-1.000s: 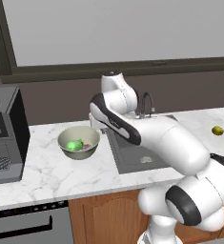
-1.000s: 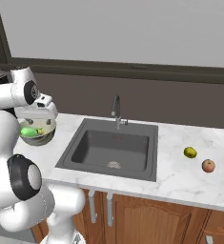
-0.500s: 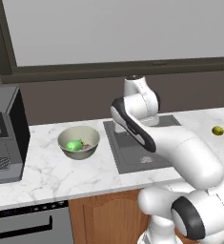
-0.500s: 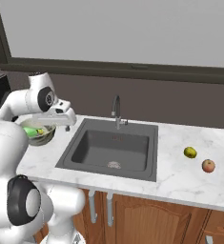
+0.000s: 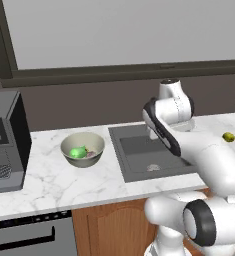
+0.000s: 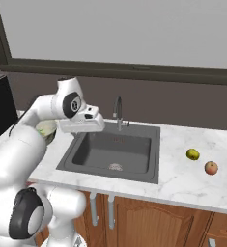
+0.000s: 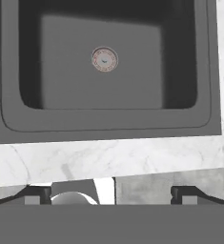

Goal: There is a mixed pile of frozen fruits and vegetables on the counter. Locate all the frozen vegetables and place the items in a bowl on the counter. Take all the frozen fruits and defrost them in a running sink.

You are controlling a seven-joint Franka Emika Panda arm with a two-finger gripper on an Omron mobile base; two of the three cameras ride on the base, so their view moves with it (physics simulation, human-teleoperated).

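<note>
The pale bowl (image 5: 82,148) stands on the marble counter (image 5: 49,182) left of the sink (image 5: 149,155). In it lie the frozen vegetables: a bright green lump (image 5: 78,152) and a pale pinkish piece (image 5: 90,154). My gripper (image 6: 83,129) hangs open and empty over the sink's (image 6: 112,152) left part, beside the faucet (image 6: 118,112). In the hand view the gripper (image 7: 111,194) looks down past a strip of counter (image 7: 108,157) into the basin with its drain (image 7: 104,59). The frozen fruits, one yellow-green (image 6: 192,154) and one red (image 6: 211,168), sit on the counter right of the sink.
A black appliance (image 5: 1,145) stands at the counter's left end. Brown cabinets (image 6: 148,217) run below the counter, and a dark-framed window (image 5: 114,35) spans the wall behind. My own arm hides part of the bowl (image 6: 46,129) in the right base view.
The arm has swung from above the bowl to the right, and the open hand now hangs over the sink. The bowl, vegetables and fruits have not moved.
</note>
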